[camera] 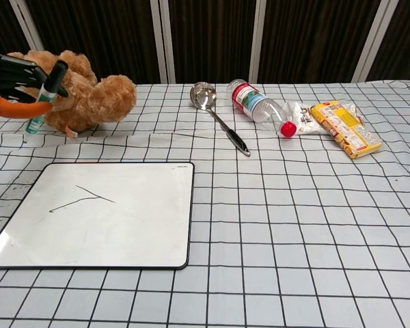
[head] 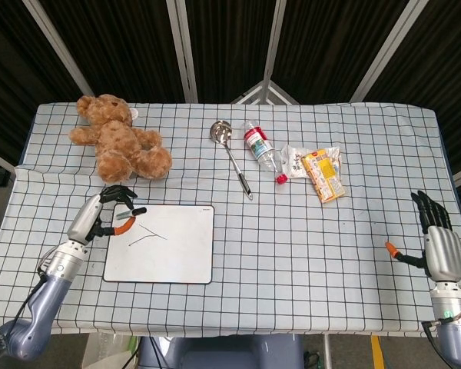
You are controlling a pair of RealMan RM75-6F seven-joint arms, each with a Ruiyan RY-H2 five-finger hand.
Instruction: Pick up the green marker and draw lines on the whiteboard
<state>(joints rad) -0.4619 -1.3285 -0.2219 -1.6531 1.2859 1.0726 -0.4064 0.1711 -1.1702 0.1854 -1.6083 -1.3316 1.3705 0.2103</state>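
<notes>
Chest view: green marker [camera: 44, 100] is sitting in the left robot hand [camera: 14, 87], held off the whiteboard [camera: 150, 225] and hanging over the surface [camera: 294, 225] just beyond the board's far left corner. Head view is putting the marker [head: 127, 214] at that same corner, tip not touching the board.

Handling, as a judgement: the marker is looking light, stiff and smooth-barrelled, so likely to twist if pinched too near either end. Mid-barrel is probably the best hold, leaving the tip free. It is not looking fragile.

Looks: slim barrel showing green with a pale band, dark cap end pointing up and away, writing end angled downward. Fine detail is too small to read.

Left robot hand [head: 104, 215] is gripping the marker, fingers wrapped round the barrel, orange-tipped thumb across the front.

Whiteboard is lying flat, white face with a dark rim, two thin dark strokes meeting at an angle in its left half. So some drawing is already showing.

Teddy bear [camera: 72, 85] is lying just behind the board. Ladle [camera: 219, 116], bottle [camera: 260, 108] and snack packet [camera: 345, 126] are lying well off to the board's right.

Right robot hand [head: 438, 242] is resting far right of the board, fingers spread, holding nothing.
</notes>
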